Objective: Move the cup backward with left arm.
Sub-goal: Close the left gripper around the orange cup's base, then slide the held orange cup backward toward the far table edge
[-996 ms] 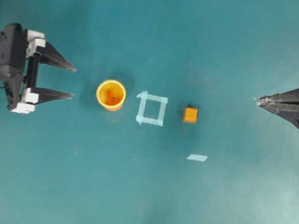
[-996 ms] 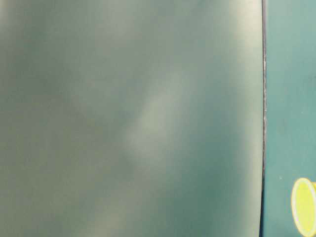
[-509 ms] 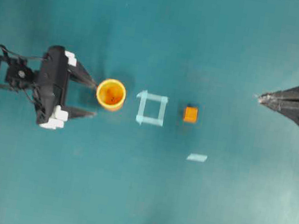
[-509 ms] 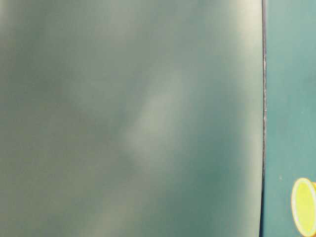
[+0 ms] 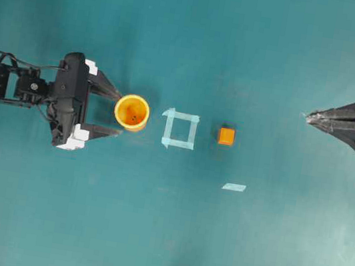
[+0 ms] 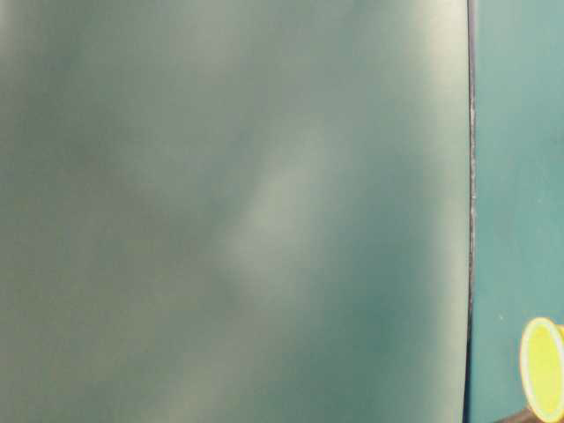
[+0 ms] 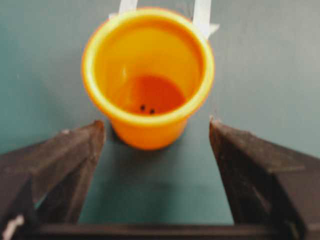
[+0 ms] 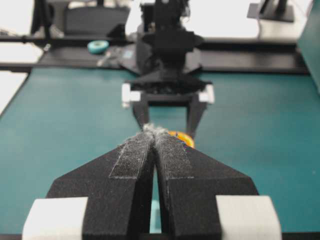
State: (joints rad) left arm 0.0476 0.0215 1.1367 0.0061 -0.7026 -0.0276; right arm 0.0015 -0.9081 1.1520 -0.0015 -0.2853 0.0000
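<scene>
The cup [image 5: 131, 112] stands upright on the green table [image 5: 161, 238], just left of a square outlined in pale tape [image 5: 180, 129]. I see my left gripper [image 5: 115, 114] right beside it, fingers spread wide with the tips at the cup's near edge on both sides, not gripping it. Past the square sits a small orange cube [image 5: 226, 136], with a loose strip of tape [image 5: 234, 187] nearby. My right gripper [image 5: 307, 116] waits far off, fingers pressed together.
</scene>
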